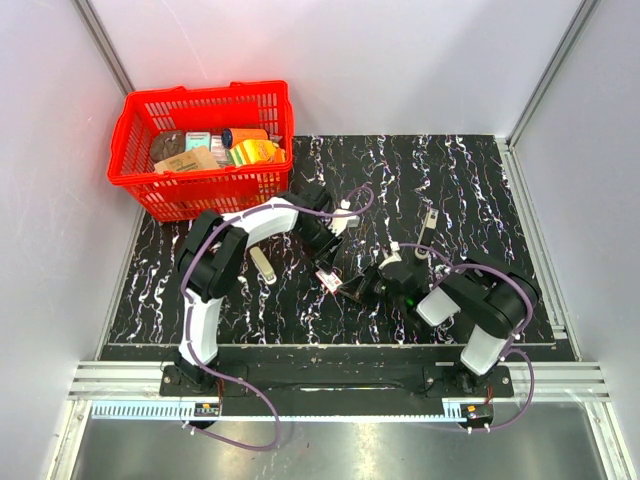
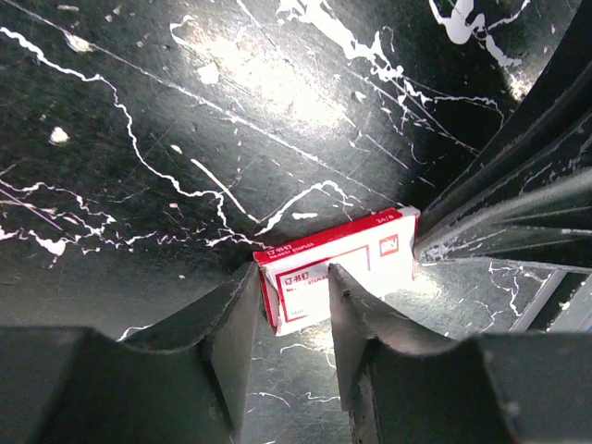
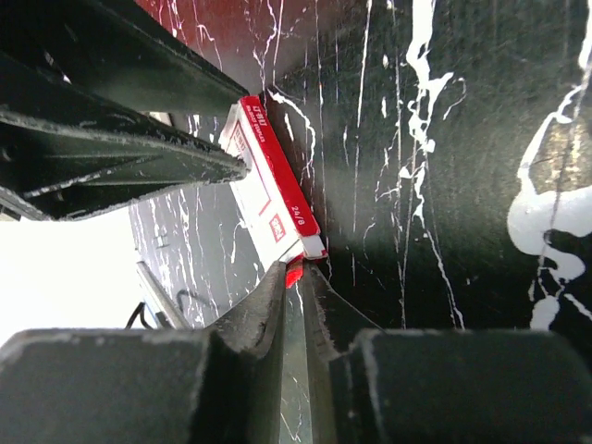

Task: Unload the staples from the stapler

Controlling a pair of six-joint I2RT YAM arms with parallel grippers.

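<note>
Right fingers (image 3: 264,314) were pressed together on the red end flap of the staple box (image 3: 273,194); left fingers (image 2: 231,314) stood narrowly parted astride its other end, firm contact not discernible. A pale oblong object (image 1: 263,266), possibly the stapler, lay apart on the worktop (image 1: 480,190) beside the left arm (image 1: 215,265). A loose left hold would likely let a flap pull drag the box and spill staples.

Left arm (image 1: 262,222) and right arm (image 1: 470,300) meet mid-mat (image 1: 470,190); red basket (image 1: 205,188) far left.
</note>
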